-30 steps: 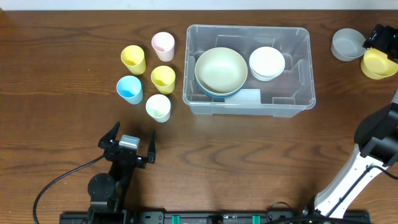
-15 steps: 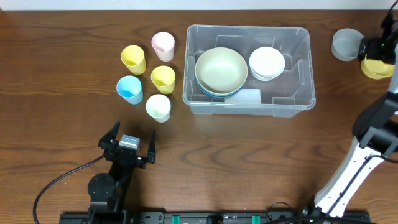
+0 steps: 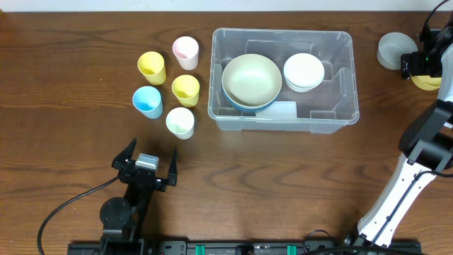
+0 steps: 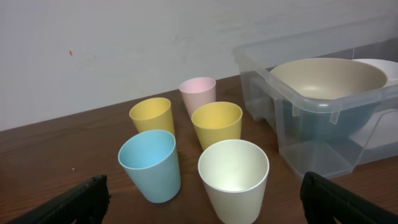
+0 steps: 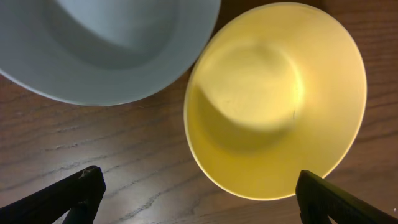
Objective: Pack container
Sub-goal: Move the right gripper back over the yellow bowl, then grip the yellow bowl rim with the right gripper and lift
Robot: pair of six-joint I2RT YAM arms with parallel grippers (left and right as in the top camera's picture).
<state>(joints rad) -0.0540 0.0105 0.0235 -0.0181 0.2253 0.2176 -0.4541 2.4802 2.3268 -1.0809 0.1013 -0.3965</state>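
Note:
The container (image 3: 333,44), a large clear bin, stands at the back middle of the table. Inside it a beige bowl (image 3: 251,79) rests on a blue one, with a white bowl (image 3: 304,71) beside them. The left wrist view shows the container (image 4: 292,134) at its right side. My right gripper (image 3: 422,65) hangs open above a yellow bowl (image 5: 273,99) at the far right, next to a grey bowl (image 5: 112,43), with nothing between its fingers (image 5: 320,196). My left gripper (image 3: 151,150) stands open near the front left, its jaws wide apart and empty, facing the cups.
Several cups stand left of the container: pink (image 3: 185,51), two yellow (image 3: 151,67) (image 3: 185,89), blue (image 3: 147,101) and cream (image 3: 180,122). The grey bowl (image 3: 393,49) sits between the container and the yellow bowl (image 3: 429,82). A wall runs behind the table.
My right gripper has shifted toward the front and slightly left, coming over the yellow bowl. The left arm has not moved.

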